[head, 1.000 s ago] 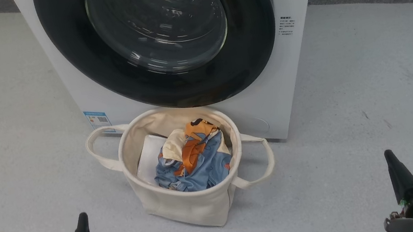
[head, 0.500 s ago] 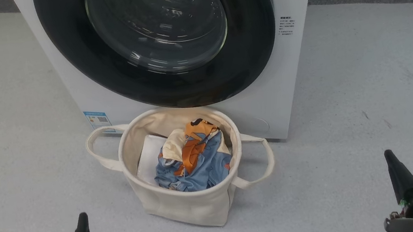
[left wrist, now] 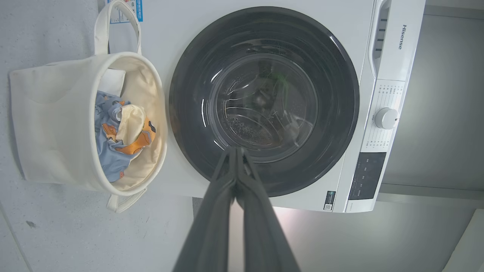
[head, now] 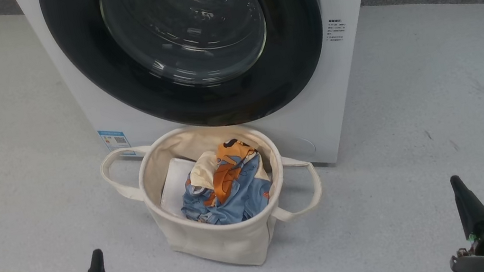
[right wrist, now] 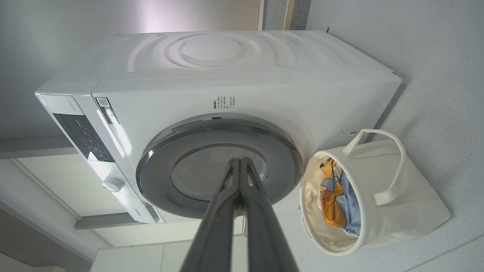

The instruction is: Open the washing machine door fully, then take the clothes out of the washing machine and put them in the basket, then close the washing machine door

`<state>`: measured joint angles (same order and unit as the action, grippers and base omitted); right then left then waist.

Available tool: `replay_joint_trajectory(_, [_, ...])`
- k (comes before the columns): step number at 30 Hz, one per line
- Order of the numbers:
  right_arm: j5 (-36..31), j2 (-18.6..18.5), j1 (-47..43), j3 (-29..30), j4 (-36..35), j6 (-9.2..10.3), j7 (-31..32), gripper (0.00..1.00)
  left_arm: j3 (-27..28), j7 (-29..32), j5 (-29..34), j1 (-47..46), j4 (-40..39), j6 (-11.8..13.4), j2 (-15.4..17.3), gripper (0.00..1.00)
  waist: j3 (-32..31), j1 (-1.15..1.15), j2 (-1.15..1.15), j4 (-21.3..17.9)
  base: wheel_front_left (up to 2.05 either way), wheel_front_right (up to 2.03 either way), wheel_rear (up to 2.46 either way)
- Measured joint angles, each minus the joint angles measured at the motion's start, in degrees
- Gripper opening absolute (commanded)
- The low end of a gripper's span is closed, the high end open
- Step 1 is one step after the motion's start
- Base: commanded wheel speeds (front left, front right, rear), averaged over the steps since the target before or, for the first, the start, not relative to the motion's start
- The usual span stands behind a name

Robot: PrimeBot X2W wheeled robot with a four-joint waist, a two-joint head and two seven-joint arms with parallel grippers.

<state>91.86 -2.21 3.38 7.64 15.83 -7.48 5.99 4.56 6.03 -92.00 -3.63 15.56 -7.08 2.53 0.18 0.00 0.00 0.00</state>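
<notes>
Looking down at the washing machine (head: 356, 66) w/ both arms hanging low, well back from its front. Left gripper (head: 95, 255) is showing its two dark fingers pressed together, nothing between them. Right gripper (head: 456, 181) is the same, tips closed on nothing.

The clothes (head: 231, 190) are sitting in the basket (head: 220, 249), which is standing upright just in front of the machine, under the washing machine door (head: 298, 60). Its mouth is facing up and its loop handles are sticking out sideways along the machine's front.

I'm judging the bundle as light, soft and floppy, not slippery, nothing fragile (it'll prob. drape and sag off one pinched corner). If I'm grabbing it, I'm going for the raised orange-and-cream fold on the machine side and pinching a thick wad, not one layer. It's crumpled, so no clean long axis; the heap is running roughly from the machine-side rim away from the machine.

A flat white sheet (head: 175, 184) is lying beside it, toward the machine's blue sticker (head: 114, 139).

The door is looking flush w/ the front, glass bowl facing out. It's round, so no long axis. I'm guessing it's rigid, heavy-ish, w/ a slick rim.
</notes>
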Motion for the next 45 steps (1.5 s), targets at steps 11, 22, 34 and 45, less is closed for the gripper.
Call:
replay_joint_trajectory(11, [0.0, 0.0, 0.0, 0.0, 0.0, 0.00, 0.0, 0.00, 0.0, 0.0, 0.0, 0.0, 0.0, 0.0, 0.0, 0.00, 0.0, 0.00, 0.00, 0.0, 0.00, 0.00, 0.00])
replay_joint_trajectory(22, [0.0, 0.0, 0.0, 0.0, 0.0, 0.00, 0.0, 0.00, 0.0, 0.0, 0.0, 0.0, 0.0, 0.0, 0.0, 0.00, 0.0, 0.00, 0.00, 0.0, 0.00, 0.00, 0.00])
replay_joint_trajectory(34, [0.0, 0.0, 0.0, 0.0, 0.0, 0.00, 0.0, 0.00, 0.0, 0.0, 0.0, 0.0, 0.0, 0.0, 0.0, 0.00, 0.0, 0.00, 0.00, 0.0, 0.00, 0.00, 0.00])
replay_joint_trajectory(45, [0.0, 0.0, 0.0, 0.0, 0.0, 0.00, 0.0, 0.00, 0.0, 0.0, 0.0, 0.0, 0.0, 0.0, 0.0, 0.00, 0.0, 0.00, 0.00, 0.0, 0.00, 0.00, 0.00])
